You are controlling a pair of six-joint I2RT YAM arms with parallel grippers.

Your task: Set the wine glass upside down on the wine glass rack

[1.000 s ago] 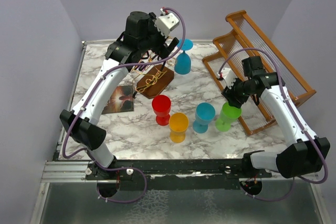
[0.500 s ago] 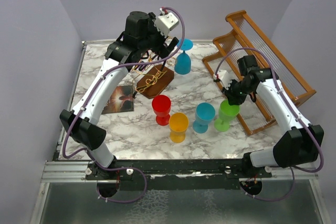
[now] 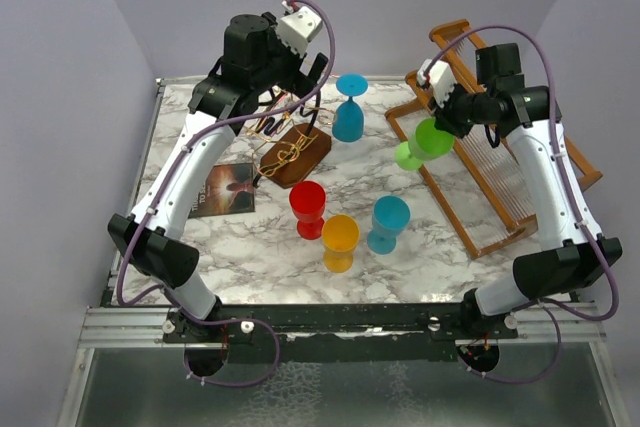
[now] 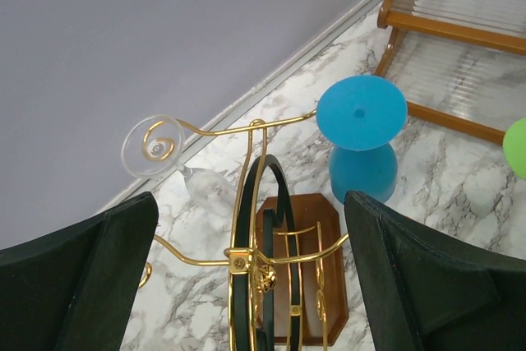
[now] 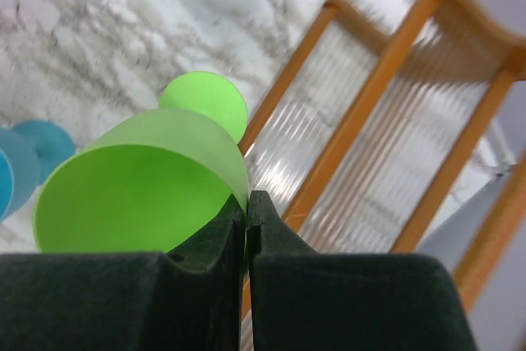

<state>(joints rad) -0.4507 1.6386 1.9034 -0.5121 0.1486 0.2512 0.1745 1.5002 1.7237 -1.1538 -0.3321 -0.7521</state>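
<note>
A green wine glass (image 3: 423,141) hangs tilted in the air above the marble table, left of the slatted rack. My right gripper (image 3: 449,117) is shut on its rim; the right wrist view shows the thin green wall (image 5: 140,195) pinched between the fingertips of that gripper (image 5: 248,200). The wine glass rack (image 3: 291,152), gold wire scrolls with a black curved bar on a brown base, stands at the back left. My left gripper (image 3: 306,71) hovers open above the wire rack (image 4: 255,260), its jaws wide and empty (image 4: 251,203). A blue glass (image 4: 362,137) and a clear glass (image 4: 156,145) hang upside down on it.
Red (image 3: 307,209), orange (image 3: 340,242) and blue (image 3: 388,224) glasses stand upright mid-table. A large orange-brown slatted wooden rack (image 3: 500,177) fills the right side, under my right arm. A dark photo card (image 3: 225,190) lies at the left.
My right gripper has shut on the green glass's rim and lifted it off the table, up and toward the back, tilting it. The left gripper has shifted slightly left and stays open.
</note>
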